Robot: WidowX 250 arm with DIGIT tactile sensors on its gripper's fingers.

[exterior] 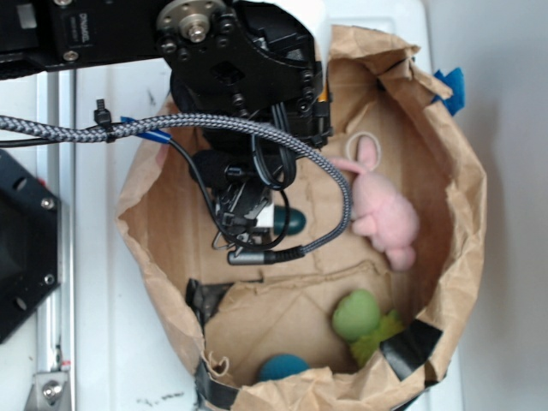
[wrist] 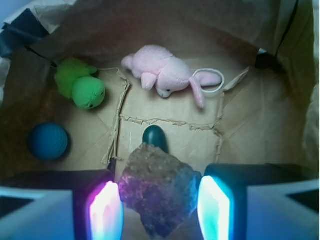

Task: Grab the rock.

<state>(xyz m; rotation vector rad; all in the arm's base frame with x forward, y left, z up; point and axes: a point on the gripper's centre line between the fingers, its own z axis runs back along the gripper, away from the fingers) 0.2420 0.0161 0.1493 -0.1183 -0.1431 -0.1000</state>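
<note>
In the wrist view, the black gripper (wrist: 160,205) holds the rough, dark brown angular rock (wrist: 159,189) between its glowing pads at bottom centre, above the brown paper bag's (wrist: 260,125) floor, the dark green cucumber-shaped toy (wrist: 155,137) just behind.

Black arm (exterior: 231,60) of blocky plastic housings, studded with small dark screws. Round silver hub (exterior: 195,24) at the top joint, ringed with screws around a brass-coloured centre. Faint white lettering on the upper left housing, too small to read. Thick grey-and-black braided cable (exterior: 171,124) crossing the arm, cinched by a black zip tie (exterior: 104,120), ending in a silver plug. Thinner black wires looped beneath. Gripper (wrist: 160,207) with pale fingers (wrist: 215,207), inner faces glowing pink-white and cyan.
</note>
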